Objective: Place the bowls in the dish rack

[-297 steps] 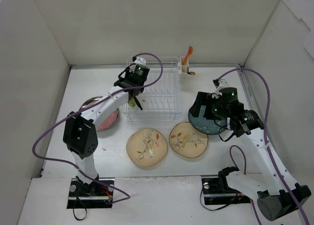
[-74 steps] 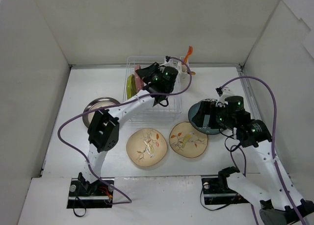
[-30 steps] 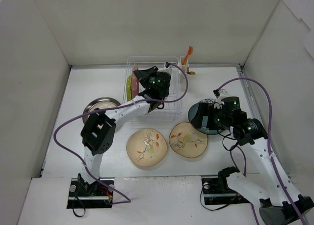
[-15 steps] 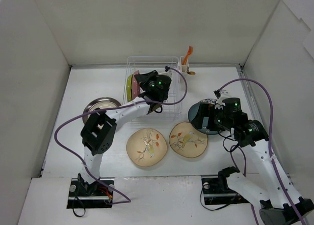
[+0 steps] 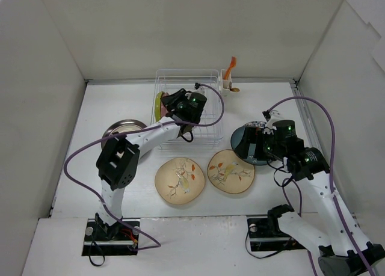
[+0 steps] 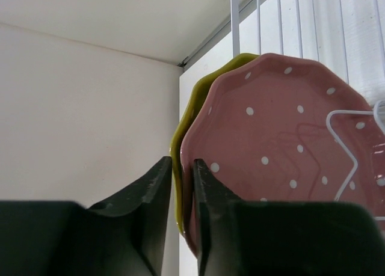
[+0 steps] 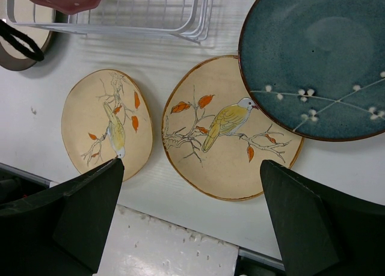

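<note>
**Fig.** Bowl loading, release step (judged). L gripper (image 6: 181,162) stood inside the white wire dish rack (image 5: 207,138), jaws a narrow slit apart at the rim of the pink white-dotted scalloped bowl (image 6: 283,150). That bowl stood on edge against the lime-green bowl (image 6: 187,116). Whether the jaws gripped the rim could not be told. R gripper (image 7: 192,163) hung wide open, holding nothing, above the table bowls.

Next move, prob.: L opens fully & backs out w/o tipping either upright bowl; R comes down on a flat bowl's rim.

Count: 6 bowls, 1 rack.
- In rack: 2.
- Flat on table: 4, i.e. first cream bird-print bowl (image 7: 228,128), second cream bird-print bowl (image 7: 108,122), dark teal bowl (image 7: 325,53), grey bowl (image 5: 114,131).
</note>
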Robot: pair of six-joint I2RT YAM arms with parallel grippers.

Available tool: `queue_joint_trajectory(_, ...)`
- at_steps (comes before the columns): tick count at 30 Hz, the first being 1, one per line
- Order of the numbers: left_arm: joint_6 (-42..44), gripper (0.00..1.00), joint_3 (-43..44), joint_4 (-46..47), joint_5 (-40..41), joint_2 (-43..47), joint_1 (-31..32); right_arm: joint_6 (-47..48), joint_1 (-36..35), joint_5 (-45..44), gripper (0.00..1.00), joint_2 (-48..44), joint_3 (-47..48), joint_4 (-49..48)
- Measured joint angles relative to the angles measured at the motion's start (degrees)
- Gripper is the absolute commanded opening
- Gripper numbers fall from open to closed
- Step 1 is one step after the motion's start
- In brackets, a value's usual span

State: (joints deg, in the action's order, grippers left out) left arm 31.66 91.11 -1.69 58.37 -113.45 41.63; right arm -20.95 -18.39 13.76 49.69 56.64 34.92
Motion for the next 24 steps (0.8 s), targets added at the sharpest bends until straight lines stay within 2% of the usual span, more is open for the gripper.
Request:
queue_joint_trajectory(7,-4.76,0.34,0.00,-3.87,-1.64,2.14,-0.70,0.00,0.00,0.00,0.94,0.00,0.00,0.00)
queue_joint_trajectory(11,-7.48,0.47,0.61,-6.47,-2.64,3.15,-0.87,0.00,0.00,0.00,0.95,-0.02,0.00,0.00)
queue_joint_trajectory(17,-11.34,0.56,1.92,-9.84,-4.76,4.35,-1.57,0.00,0.00,0.00,0.94,-0.26,0.00,0.00)
queue_joint_trajectory(24,-13.97,0.60,2.12,-11.39,-6.47,5.01,-3.08,-0.02,0.00,0.00,0.95,-0.48,0.00,0.00)
